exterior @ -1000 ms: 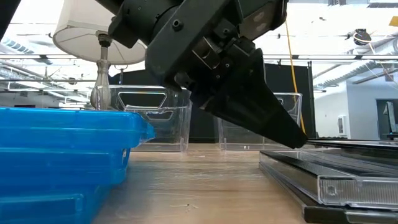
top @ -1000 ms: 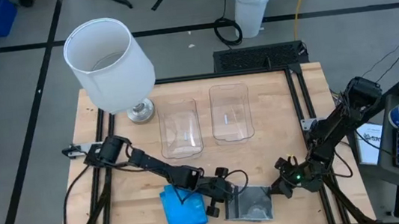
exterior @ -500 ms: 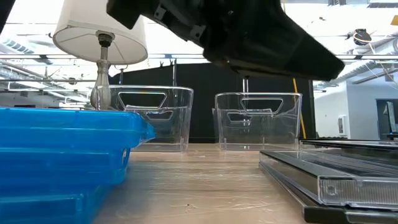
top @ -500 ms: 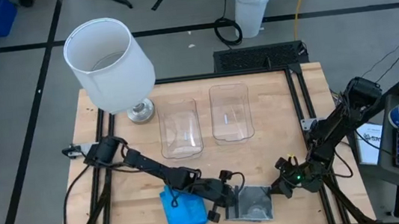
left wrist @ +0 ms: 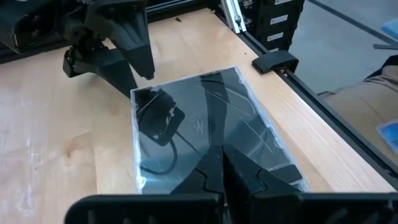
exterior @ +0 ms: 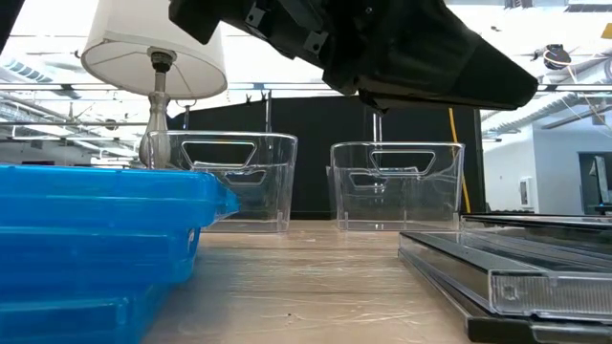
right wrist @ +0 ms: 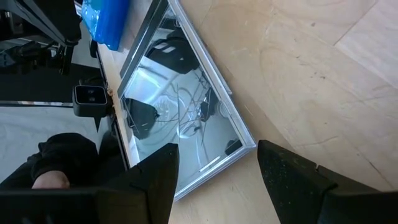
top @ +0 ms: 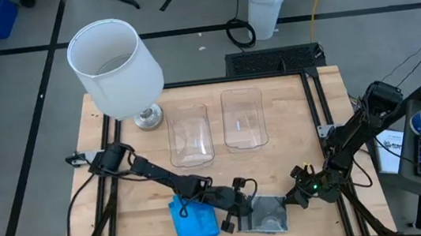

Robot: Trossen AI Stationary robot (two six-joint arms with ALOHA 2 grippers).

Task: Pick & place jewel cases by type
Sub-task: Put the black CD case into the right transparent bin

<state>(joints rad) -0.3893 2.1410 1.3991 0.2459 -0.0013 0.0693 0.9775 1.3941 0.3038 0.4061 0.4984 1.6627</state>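
Note:
A stack of dark smoky jewel cases [top: 268, 215] lies flat near the table's near edge, also seen in the left wrist view [left wrist: 205, 130] and the low view [exterior: 507, 272]. Blue jewel cases [top: 193, 225] are piled to its left. My left gripper [top: 235, 210] hovers between the two piles, shut, its fingers [left wrist: 222, 158] reaching over the dark stack's left part and raised well above it [exterior: 521, 94]. My right gripper [top: 290, 199] is low at the dark stack's right edge and open [right wrist: 217, 152]. Its fingers stand wide apart, with the stack [right wrist: 186, 124] ahead of them.
Two clear tubs [top: 189, 135] [top: 243, 118] stand side by side in the middle of the table, beyond both piles. A white-shaded lamp [top: 113, 65] stands at the far left corner. Bare wood lies between the tubs and the piles.
My left gripper has risen and tipped up, from slanting down toward the dark stack to slanting less steeply above it. It has also shifted a little toward the near edge. The cases and my right gripper have stayed where they were.

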